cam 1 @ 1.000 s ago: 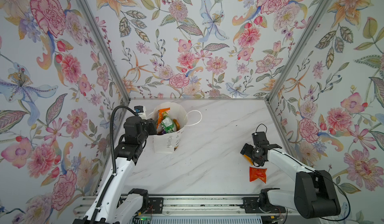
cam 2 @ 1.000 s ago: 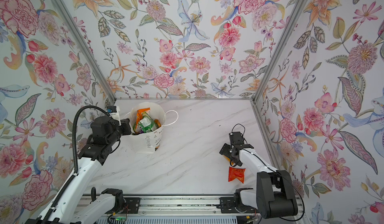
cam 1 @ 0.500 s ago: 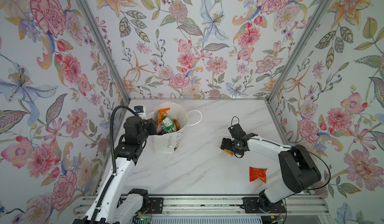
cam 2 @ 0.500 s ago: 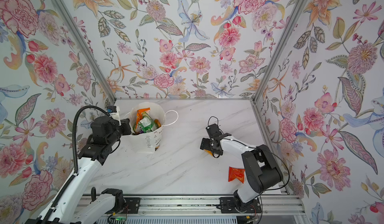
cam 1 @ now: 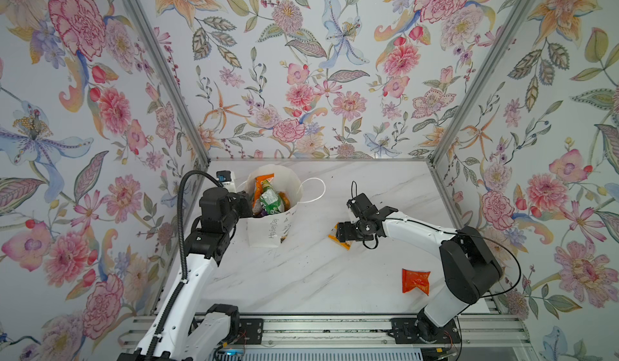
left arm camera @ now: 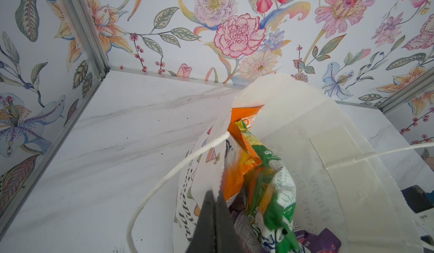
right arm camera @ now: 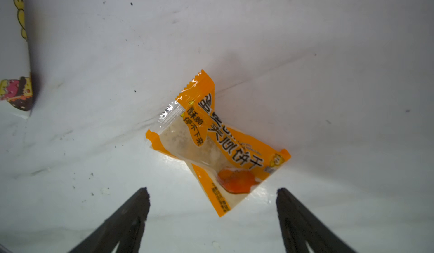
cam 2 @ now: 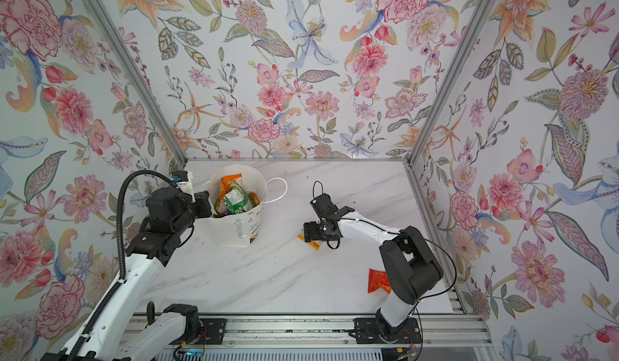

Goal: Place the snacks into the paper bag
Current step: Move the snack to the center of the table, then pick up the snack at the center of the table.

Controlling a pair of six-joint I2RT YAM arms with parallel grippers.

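Two parted fingers (right arm camera: 131,216) either side of the orange sachet (right arm camera: 218,143), open marble (right arm camera: 328,52) around.

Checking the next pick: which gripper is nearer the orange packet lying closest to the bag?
Right. The right gripper sits just short of the orange packet, jaws open toward it; the left gripper is on the paper bag's far side, shut on its rim.

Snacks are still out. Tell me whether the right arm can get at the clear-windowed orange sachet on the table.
Probably yes. The right gripper hangs open over the orange sachet, which lies uncovered on the table; the paper bag stands apart from it.
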